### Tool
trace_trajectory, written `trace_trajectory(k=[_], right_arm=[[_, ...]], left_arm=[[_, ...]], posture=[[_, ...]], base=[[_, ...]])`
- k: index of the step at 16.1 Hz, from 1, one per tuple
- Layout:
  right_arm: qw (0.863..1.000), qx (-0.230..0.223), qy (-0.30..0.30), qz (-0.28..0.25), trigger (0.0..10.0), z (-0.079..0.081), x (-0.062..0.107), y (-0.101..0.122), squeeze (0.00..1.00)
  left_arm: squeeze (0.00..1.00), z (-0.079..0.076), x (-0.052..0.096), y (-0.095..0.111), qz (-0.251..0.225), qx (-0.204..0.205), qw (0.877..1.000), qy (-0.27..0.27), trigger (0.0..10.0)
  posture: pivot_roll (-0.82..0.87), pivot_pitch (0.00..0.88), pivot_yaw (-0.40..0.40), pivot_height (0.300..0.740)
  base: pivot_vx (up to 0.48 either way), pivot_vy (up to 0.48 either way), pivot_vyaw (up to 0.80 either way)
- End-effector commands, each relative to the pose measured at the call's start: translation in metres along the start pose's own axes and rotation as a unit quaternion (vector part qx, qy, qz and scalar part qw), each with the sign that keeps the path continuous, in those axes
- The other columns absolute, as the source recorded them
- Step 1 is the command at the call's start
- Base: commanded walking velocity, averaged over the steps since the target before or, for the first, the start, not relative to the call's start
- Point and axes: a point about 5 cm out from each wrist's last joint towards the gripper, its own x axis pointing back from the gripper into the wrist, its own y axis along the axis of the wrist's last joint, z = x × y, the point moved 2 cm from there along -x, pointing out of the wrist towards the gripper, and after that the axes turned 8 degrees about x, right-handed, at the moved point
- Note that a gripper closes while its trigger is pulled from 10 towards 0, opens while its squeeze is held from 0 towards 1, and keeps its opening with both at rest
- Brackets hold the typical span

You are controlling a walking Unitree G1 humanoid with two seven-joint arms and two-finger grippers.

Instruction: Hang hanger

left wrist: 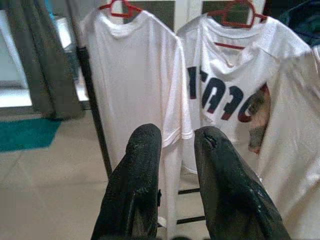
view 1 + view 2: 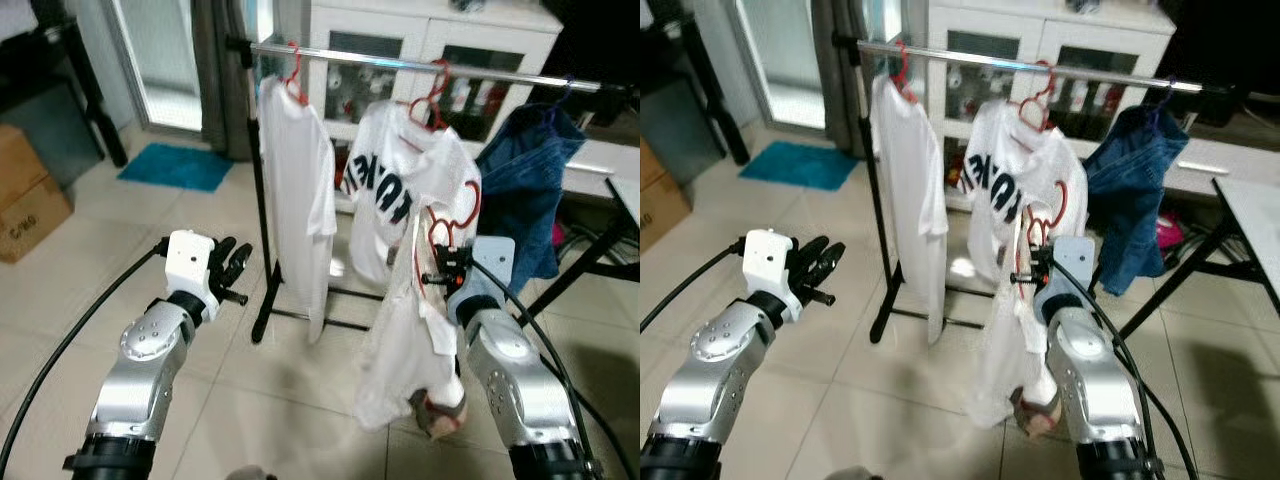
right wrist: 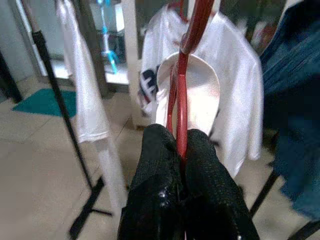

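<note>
**Hanger gripped, not yet on the rail**

Midway, by the look of it. Right claw (image 2: 440, 268), centre right of the head view, clenched on the red hanger (image 2: 440, 232), pinching its wire between both fingers (image 3: 159, 165) as the right wrist view shows. White shirt (image 2: 405, 340) draped from that hanger, hanging down toward the floor at lower centre. Hanger hook (image 3: 197, 20) held well below the rail (image 2: 420, 64), which runs across the top of the frame; no contact between them yet.

Already on the rail: a plain tee (image 2: 298, 190) at upper centre left, a lettered tee (image 2: 395, 180) at upper centre, and a denim piece (image 2: 525, 190) at upper right. Likeliest free slot seems to be the gap between the two tees, or beside the denim.

Left claw (image 2: 236, 264), centre left, released and holding nothing, fingers (image 1: 142, 165) slightly apart, pointed toward the rack.

Left to do: raise the hanger, hook it over the rail, let go.
</note>
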Motion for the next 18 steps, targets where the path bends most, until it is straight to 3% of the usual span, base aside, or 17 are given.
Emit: trace_trajectory(k=[1, 7, 10, 12, 18], right_arm=[[1.0, 0.021, -0.003, -0.012, 10.0, 0.0, -0.0032, 0.0042, 0.0], [0.999, 0.031, 0.007, -0.012, 10.0, 0.0056, -0.0078, 0.0013, 0.0], [0.999, 0.03, 0.003, -0.011, 10.0, 0.0038, -0.0072, -0.0009, 0.0], [1.0, 0.007, -0.006, -0.012, 10.0, 0.0018, -0.0068, -0.0023, 0.0], [1.0, -0.003, -0.007, -0.009, 10.0, 0.0015, -0.007, -0.0043, 0.0]], left_arm=[[0.0, -0.001, -0.001, -0.0063, 0.013, -0.004, 1.0, -0.002, 10.0], [0.0, -0.0009, -0.0021, -0.0075, 0.014, -0.005, 1.0, -0.001, 10.0], [0.0, -0.0038, -0.0032, -0.0088, 0.015, -0.005, 1.0, -0.007, 10.0], [0.0, -0.0042, -0.0034, -0.0086, 0.014, -0.004, 1.0, -0.008, 10.0], [0.0, -0.0056, -0.0056, -0.0081, 0.012, -0.003, 1.0, -0.015, 10.0]], posture=[[-0.02, 0.0, 0.009, 0.74], [-0.01, 0.0, 0.01, 0.74], [-0.02, 0.0, 0.008, 0.74], [-0.02, 0.0, 0.009, 0.74], [-0.02, 0.0, 0.011, 0.74]], base=[[0.292, 0.0, 0.0], [0.323, 0.0, 0.0], [0.336, 0.0, 0.77], [0.341, 0.0, 0.0], [0.349, 0.0, -0.13]])
